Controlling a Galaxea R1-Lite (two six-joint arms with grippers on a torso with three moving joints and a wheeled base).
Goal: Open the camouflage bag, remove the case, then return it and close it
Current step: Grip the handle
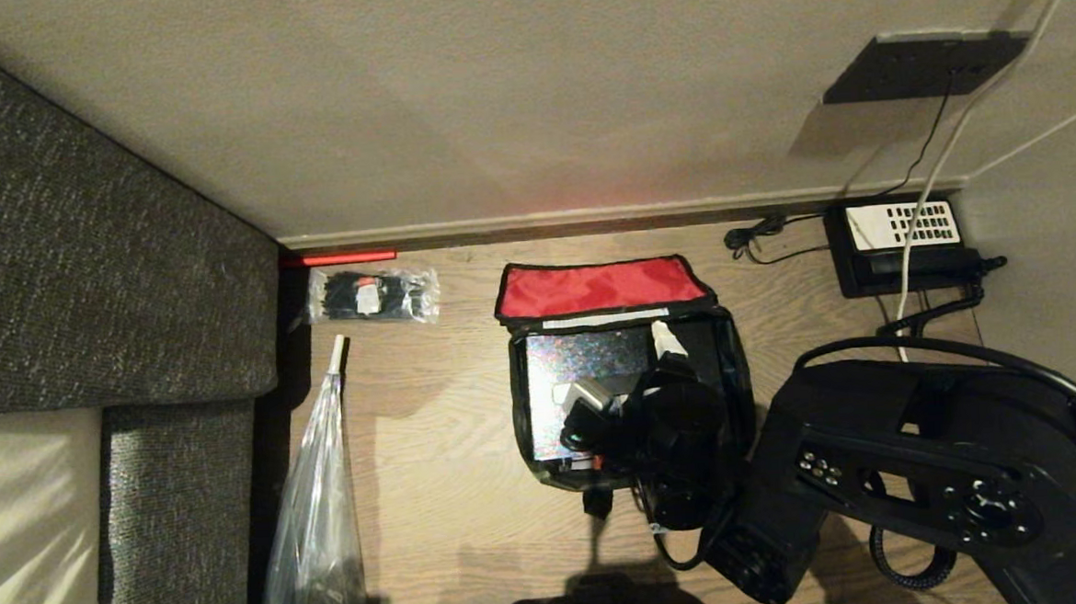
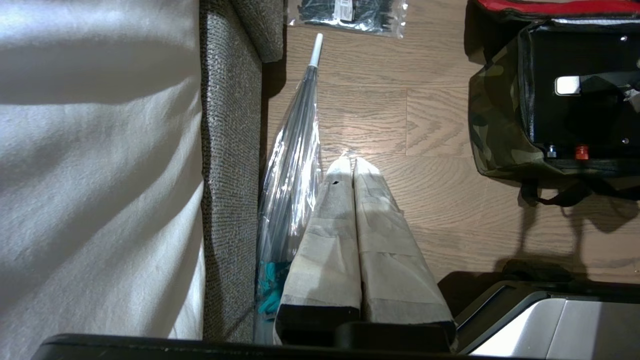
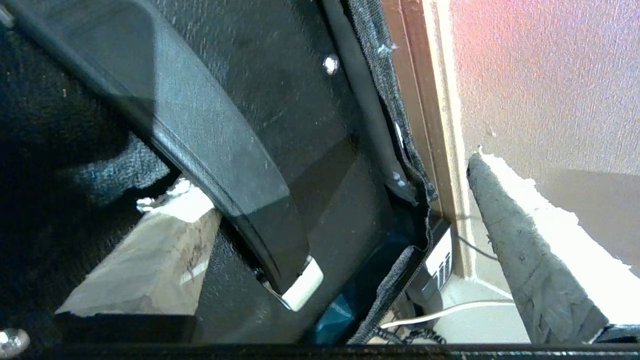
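The right claw (image 1: 623,382) is reaching, fingers spread wide and gripping nothing, into the open green-and-tan camouflage fabric bag (image 1: 735,365) on the wooden floor (image 1: 447,491), where the flat glittery dark case (image 1: 578,360) is lying, so one finger may be catching the soft rim and dragging the bag.

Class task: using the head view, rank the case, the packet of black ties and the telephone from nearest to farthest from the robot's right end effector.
1. The case: in the open camouflage bag, directly under the right end effector.
2. The telephone: by the wall, on its right.
3. The packet of black ties: on its left, near the sofa.
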